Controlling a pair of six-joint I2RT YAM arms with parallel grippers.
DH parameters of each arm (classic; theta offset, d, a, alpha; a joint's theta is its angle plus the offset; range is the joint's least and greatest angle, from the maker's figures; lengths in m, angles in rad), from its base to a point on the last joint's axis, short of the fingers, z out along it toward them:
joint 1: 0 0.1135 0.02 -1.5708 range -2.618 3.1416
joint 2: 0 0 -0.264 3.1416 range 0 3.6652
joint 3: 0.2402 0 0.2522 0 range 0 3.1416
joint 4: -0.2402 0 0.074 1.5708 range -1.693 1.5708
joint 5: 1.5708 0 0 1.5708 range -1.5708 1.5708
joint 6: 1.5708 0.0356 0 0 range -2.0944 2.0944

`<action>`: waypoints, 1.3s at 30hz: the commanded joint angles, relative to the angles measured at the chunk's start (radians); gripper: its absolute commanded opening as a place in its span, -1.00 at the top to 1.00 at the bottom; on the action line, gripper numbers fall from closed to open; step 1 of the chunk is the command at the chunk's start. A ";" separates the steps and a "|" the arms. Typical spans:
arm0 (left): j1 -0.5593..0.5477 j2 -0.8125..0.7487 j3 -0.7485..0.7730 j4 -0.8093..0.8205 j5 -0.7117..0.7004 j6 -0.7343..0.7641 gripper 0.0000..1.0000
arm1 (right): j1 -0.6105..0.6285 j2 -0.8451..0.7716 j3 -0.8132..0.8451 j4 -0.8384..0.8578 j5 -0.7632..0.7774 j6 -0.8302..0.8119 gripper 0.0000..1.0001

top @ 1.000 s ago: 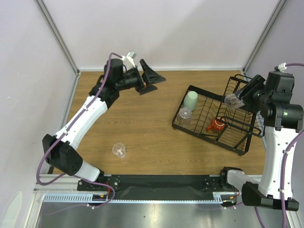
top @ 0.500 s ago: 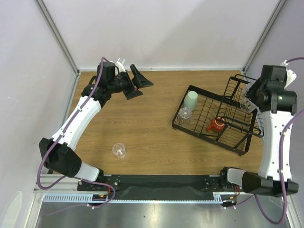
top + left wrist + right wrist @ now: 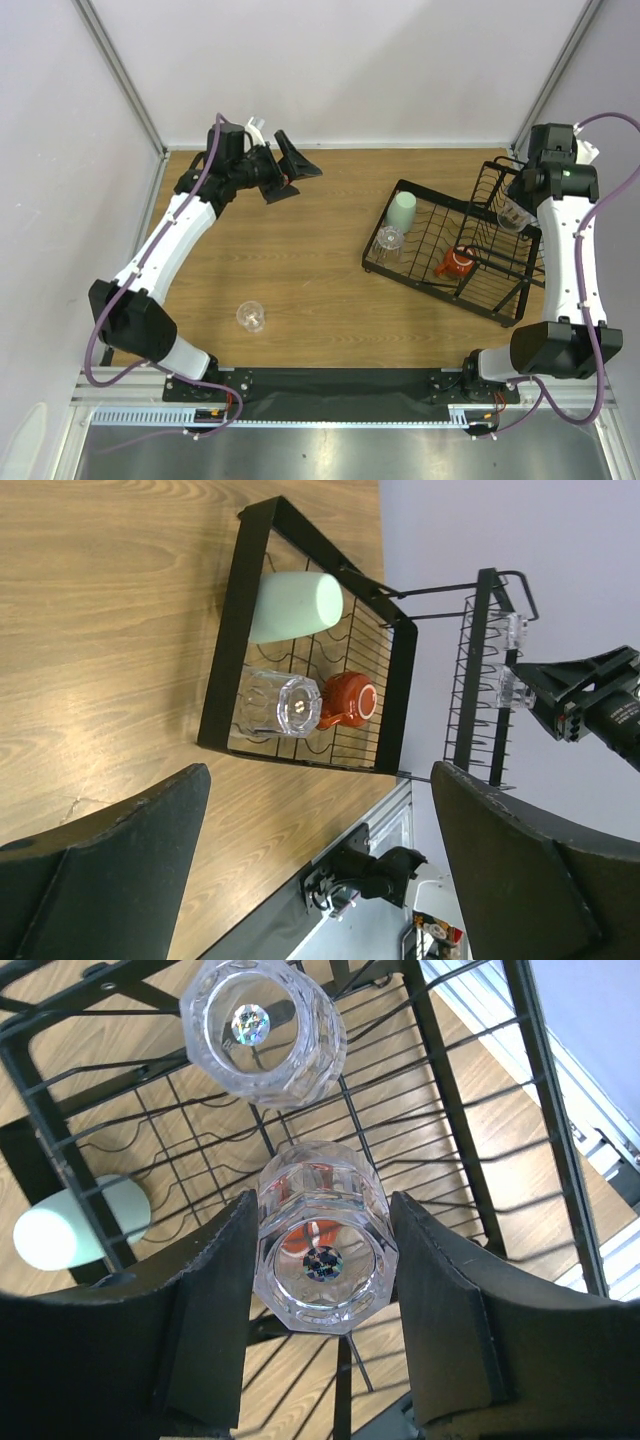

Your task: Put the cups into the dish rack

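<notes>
Right gripper (image 3: 325, 1310) around tumbler (image 3: 320, 1230) above dish rack (image 3: 440, 1065), second tumbler (image 3: 262, 1028) near

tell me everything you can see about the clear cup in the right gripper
The clear cup is a see-through plastic tumbler with faceted sides, seen end-on. The right gripper clamps it between two black fingers, over the tall basket end of the dish rack, close beside another clear tumbler.

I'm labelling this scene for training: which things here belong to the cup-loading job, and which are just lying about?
Job: dish rack; mint cup, orange mug and clear tumbler in its tray; second tumbler on its basket section; third tumbler in the right gripper; fourth tumbler loose on the table.

Just surroundings: table, metal frame post.
</notes>
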 commanded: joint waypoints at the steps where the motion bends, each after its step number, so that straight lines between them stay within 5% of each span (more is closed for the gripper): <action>1: 0.009 0.020 0.057 0.029 0.029 0.002 -0.94 | -0.002 -0.007 -0.036 0.098 0.044 -0.006 1.00; 6: 0.015 0.046 0.063 0.062 0.055 -0.027 -0.84 | -0.002 0.021 -0.047 0.118 0.049 -0.011 1.00; 9: 0.018 0.057 0.074 0.062 0.057 -0.030 -0.84 | -0.002 0.027 -0.052 0.139 0.017 -0.020 0.83; 12: 0.020 0.062 0.078 0.055 0.057 -0.031 -0.85 | 0.000 0.028 -0.052 0.138 0.009 -0.029 0.50; 13: 0.021 0.063 0.078 0.055 0.055 -0.031 -0.85 | 0.000 0.027 -0.053 0.138 0.009 -0.031 0.20; 16: 0.020 0.070 0.068 0.053 0.060 -0.045 -0.86 | 0.000 0.018 -0.062 0.138 -0.003 -0.040 -0.27; 22: 0.006 0.050 0.066 0.035 0.046 -0.050 -0.86 | 0.003 -0.024 -0.061 0.118 -0.034 -0.046 -0.99; 39: -0.123 -0.103 0.057 -0.232 -0.121 0.062 -0.89 | 0.093 -0.212 -0.036 0.004 -0.129 -0.049 -0.99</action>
